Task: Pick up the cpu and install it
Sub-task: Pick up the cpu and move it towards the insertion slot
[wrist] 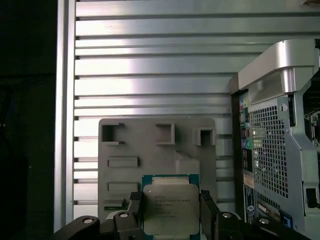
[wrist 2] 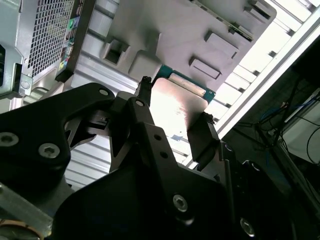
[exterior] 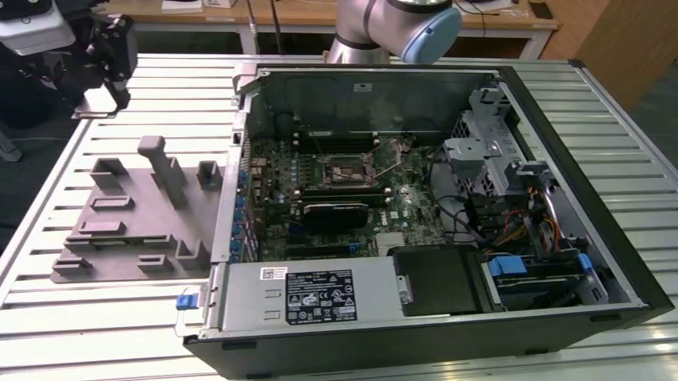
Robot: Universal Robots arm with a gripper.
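Observation:
The cpu [wrist: 170, 200] is a flat square chip with a silver-grey lid and a green rim. My gripper [wrist: 171, 214] is shut on it, one black finger [wrist: 134, 205] on each side. In the second wrist view the cpu [wrist 2: 177, 105] shines between the same fingers [wrist 2: 202, 137] of the gripper [wrist 2: 175, 120]. In the exterior view the gripper [exterior: 103, 87] hangs high over the table's far corner on the exterior view's left, away from the open computer case. The black-framed motherboard socket [exterior: 344, 171] sits in the middle of the board with its latch lifted.
A grey fixture tray [exterior: 132, 214] with raised blocks and pockets lies on the slatted metal table [exterior: 95, 317], on the exterior view's left of the case [exterior: 593, 262]. A black heatsink block [exterior: 337, 214] lies just in front of the socket. Cables and drive cages fill the case's other side.

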